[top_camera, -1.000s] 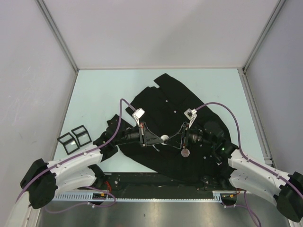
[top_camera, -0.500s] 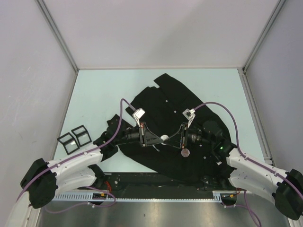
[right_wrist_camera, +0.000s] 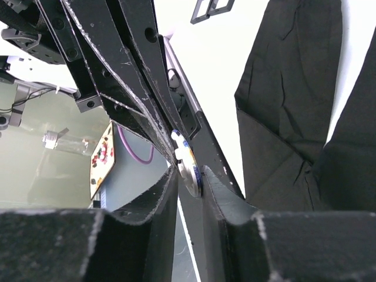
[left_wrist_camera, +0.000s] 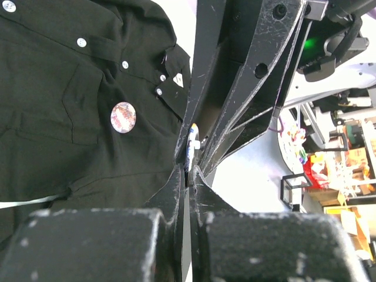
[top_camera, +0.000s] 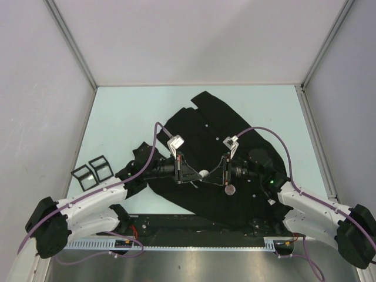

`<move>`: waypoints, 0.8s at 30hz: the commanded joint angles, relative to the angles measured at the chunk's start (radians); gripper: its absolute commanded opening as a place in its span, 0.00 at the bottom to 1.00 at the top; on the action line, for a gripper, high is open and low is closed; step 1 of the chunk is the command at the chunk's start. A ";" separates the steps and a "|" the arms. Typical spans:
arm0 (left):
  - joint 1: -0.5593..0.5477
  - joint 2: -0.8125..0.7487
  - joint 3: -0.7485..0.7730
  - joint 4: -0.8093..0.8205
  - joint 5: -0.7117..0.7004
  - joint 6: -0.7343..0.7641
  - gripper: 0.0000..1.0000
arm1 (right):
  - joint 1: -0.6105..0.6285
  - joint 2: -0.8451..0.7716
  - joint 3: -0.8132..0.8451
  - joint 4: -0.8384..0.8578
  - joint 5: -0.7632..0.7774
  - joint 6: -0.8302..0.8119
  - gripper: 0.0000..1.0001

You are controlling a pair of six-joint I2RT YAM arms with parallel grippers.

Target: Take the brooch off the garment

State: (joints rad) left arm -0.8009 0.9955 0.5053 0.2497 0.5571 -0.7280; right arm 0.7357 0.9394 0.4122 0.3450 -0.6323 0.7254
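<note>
Left gripper (left_wrist_camera: 189, 170) and right gripper (right_wrist_camera: 189, 178) are both clamped on the little white brooch (right_wrist_camera: 188, 163). It's over the black garment (top_camera: 211, 123), with a round badge (top_camera: 231, 189) pinned just right.

Bright, even overhead light, with soft shadows on the counter (top_camera: 117, 117). The near bases of the left claw (left_wrist_camera: 189, 167) and right claw (right_wrist_camera: 189, 176) blur; the background beyond them is overexposed.

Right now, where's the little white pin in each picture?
Top external: white pin at centre, over the black shirt.
Left wrist: white pin edge-on at centre, at the tips of the jaws.
Right wrist: white pin at centre, between the jaws.
Shared landmark: the black shirt.
</note>
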 commanded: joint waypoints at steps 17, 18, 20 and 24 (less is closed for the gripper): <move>-0.038 -0.008 0.071 0.053 0.112 0.114 0.01 | 0.008 0.033 0.004 0.066 -0.026 0.009 0.17; -0.038 -0.012 0.076 0.042 0.110 0.119 0.00 | 0.008 0.033 0.004 0.066 -0.026 0.011 0.17; -0.038 -0.015 0.075 0.039 0.110 0.131 0.00 | 0.010 0.036 0.004 0.068 -0.021 0.016 0.17; -0.040 -0.029 0.075 0.020 0.104 0.145 0.00 | 0.010 0.039 0.004 0.057 0.009 0.028 0.15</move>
State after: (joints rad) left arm -0.8093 0.9997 0.5163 0.2161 0.5980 -0.6121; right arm 0.7376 0.9653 0.4091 0.3504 -0.6754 0.7361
